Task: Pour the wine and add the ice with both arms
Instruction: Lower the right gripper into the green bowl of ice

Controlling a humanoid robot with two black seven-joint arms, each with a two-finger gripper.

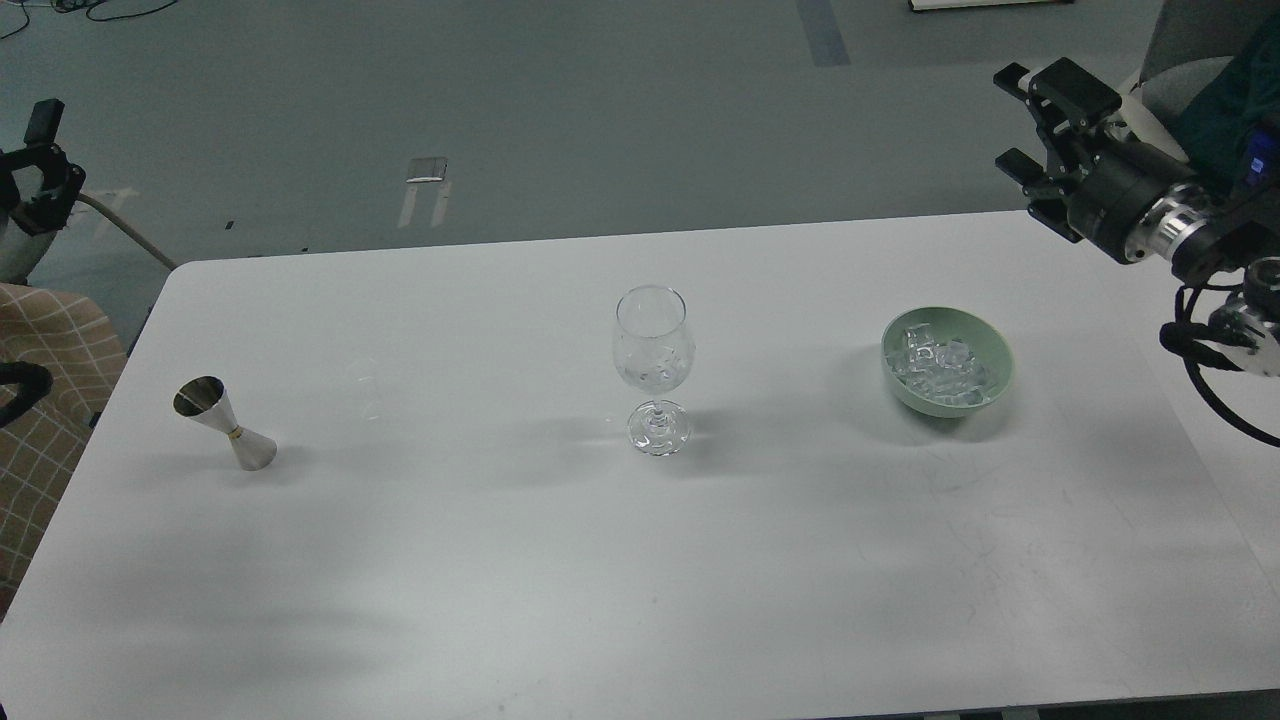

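A clear stemmed wine glass (652,365) stands upright at the table's middle with a few ice cubes in its bowl. A pale green bowl (993,385) to its right holds many clear ice cubes (937,362). A steel jigger (225,424) stands at the left. My right gripper (1032,128) is open and empty, in the air beyond the table's far right edge, up and right of the bowl. My left gripper (38,160) shows small and dark at the far left edge, off the table; I cannot tell how its fingers stand.
The white table (500,560) fills most of the view. A checked cloth chair (45,400) sits at the left edge. A seated person (1235,110) and a grey chair are at the far right, behind my right arm.
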